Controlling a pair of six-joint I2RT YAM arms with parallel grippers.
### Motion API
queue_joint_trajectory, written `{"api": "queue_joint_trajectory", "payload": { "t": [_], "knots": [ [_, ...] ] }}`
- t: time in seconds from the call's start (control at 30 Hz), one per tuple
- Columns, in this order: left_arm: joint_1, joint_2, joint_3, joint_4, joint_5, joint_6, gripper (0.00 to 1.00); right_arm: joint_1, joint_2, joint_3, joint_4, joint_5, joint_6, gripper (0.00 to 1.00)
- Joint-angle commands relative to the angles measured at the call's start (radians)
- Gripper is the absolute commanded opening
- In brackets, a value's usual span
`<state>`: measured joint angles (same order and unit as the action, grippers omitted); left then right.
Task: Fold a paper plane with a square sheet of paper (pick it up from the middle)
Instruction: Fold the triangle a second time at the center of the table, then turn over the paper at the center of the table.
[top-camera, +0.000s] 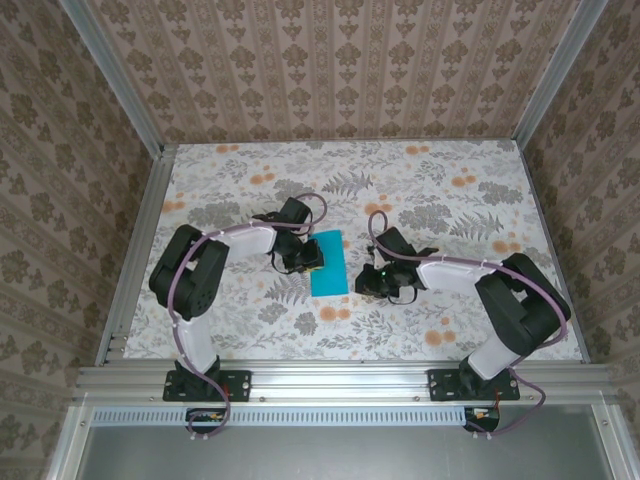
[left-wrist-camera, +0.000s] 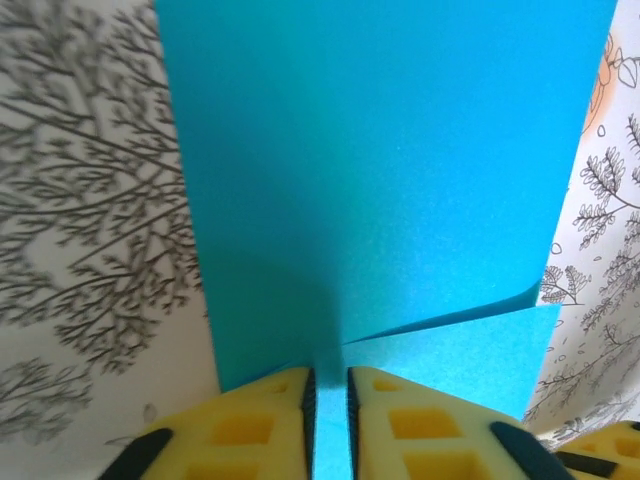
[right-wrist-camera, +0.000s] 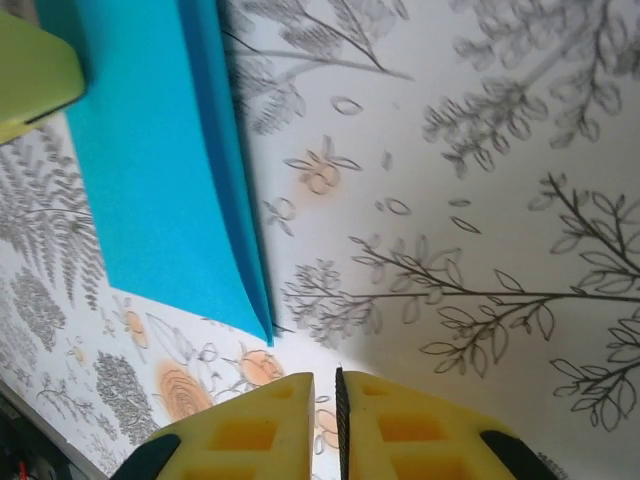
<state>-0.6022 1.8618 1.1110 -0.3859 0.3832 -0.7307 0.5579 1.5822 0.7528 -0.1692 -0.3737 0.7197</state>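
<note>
The square sheet of paper (top-camera: 330, 268), bright turquoise, lies on the table folded into a double-layered rectangle. In the left wrist view the paper (left-wrist-camera: 380, 170) lies flat, and its top layer lifts slightly at one edge. My left gripper (top-camera: 306, 260) sits over the sheet's left edge. Its yellow fingers (left-wrist-camera: 260, 420) stand a narrow slit apart, with paper below the slit (left-wrist-camera: 329, 375). My right gripper (top-camera: 366, 282) hovers just right of the sheet over bare table. It is open only a crack (right-wrist-camera: 326, 378) and holds nothing. The paper (right-wrist-camera: 160, 170) lies off to its upper left. A paper plane is out of view.
The floral tabletop (top-camera: 440, 190) has free room at the back and on both sides. Aluminium rails (top-camera: 135, 250) and patterned walls (top-camera: 330, 70) close in the left, right and far sides. Both arm bases stand at the near edge (top-camera: 340, 380).
</note>
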Motion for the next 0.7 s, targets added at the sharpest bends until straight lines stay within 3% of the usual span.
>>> {"api": "queue_joint_trajectory", "payload": {
  "t": [0.0, 0.3, 0.67],
  "knots": [
    [0.006, -0.088, 0.015, -0.054, -0.038, 0.015, 0.26, 0.004, -0.034, 0.078, -0.046, 0.055, -0.086, 0.24],
    [0.075, -0.274, -0.179, 0.051, -0.011, -0.075, 0.52, 0.03, 0.086, 0.246, -0.083, 0.108, -0.261, 0.42],
    [0.101, -0.356, -0.346, 0.248, 0.087, -0.15, 0.72, -0.012, 0.254, 0.36, -0.042, -0.038, -0.348, 0.46]
  ]
}}
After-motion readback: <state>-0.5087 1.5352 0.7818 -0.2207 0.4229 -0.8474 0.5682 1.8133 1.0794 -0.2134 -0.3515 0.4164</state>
